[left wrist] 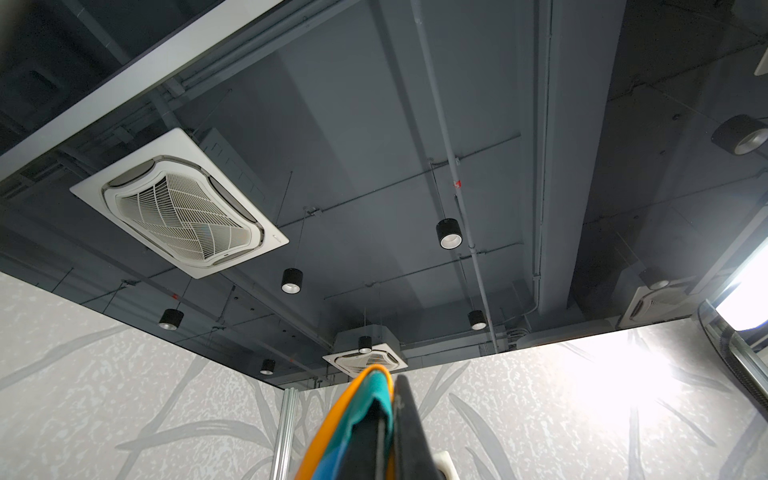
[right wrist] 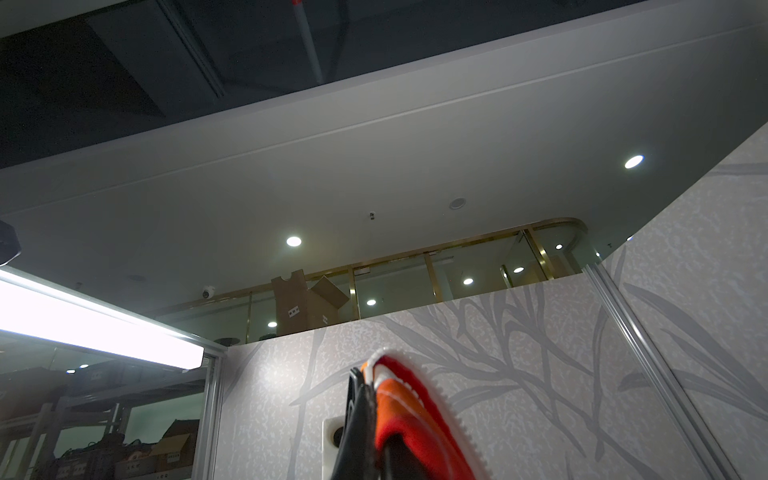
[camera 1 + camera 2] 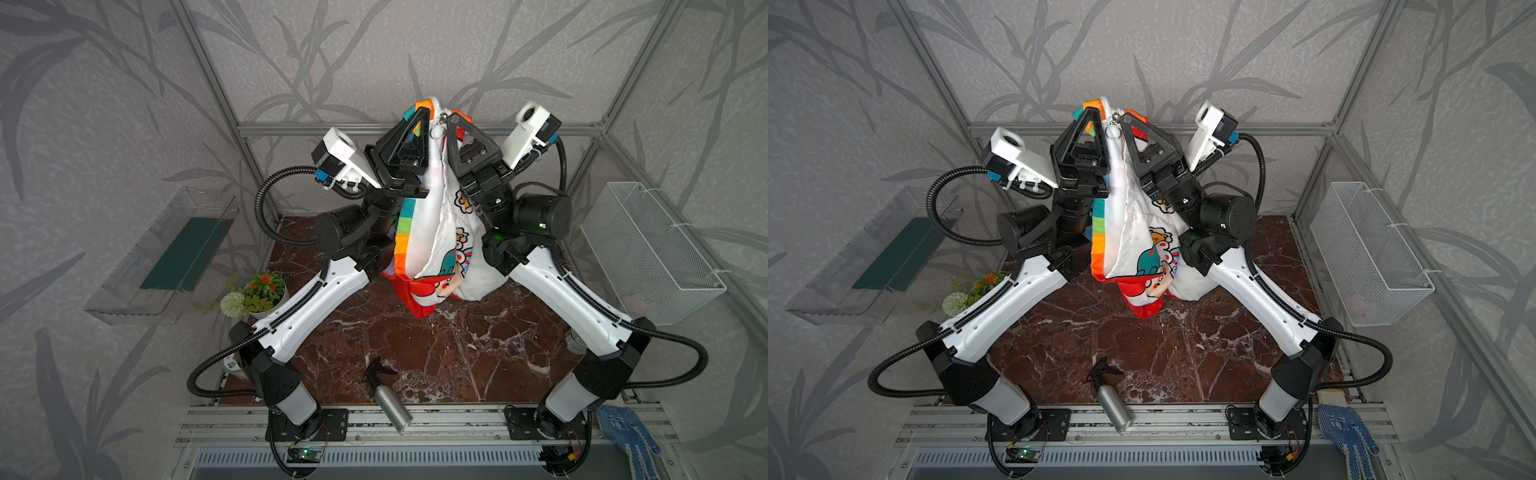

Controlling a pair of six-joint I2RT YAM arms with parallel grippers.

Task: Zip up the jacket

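Both arms are raised high and hold the jacket (image 3: 432, 232) (image 3: 1133, 237) up between them. It hangs down, white with cartoon prints, and its red hood (image 3: 415, 299) sits lowest, just over the table. My left gripper (image 3: 422, 111) (image 3: 1090, 111) is shut on the rainbow-striped edge; the left wrist view shows orange and teal cloth (image 1: 374, 388) pinched in this gripper (image 1: 388, 399). My right gripper (image 3: 455, 119) (image 3: 1127, 119) is shut on the orange-red edge (image 2: 399, 399), beside white zipper teeth. A zipper pull with a metal ring (image 3: 437, 132) (image 3: 1112, 132) dangles between the two grippers.
On the dark marble table (image 3: 415, 353) a silver spray bottle (image 3: 386, 399) lies near the front edge and a flower pot (image 3: 262, 291) stands at the left. A white wire basket (image 3: 648, 249) hangs on the right wall and a clear tray (image 3: 166, 253) on the left. A blue glove (image 3: 627, 436) lies front right.
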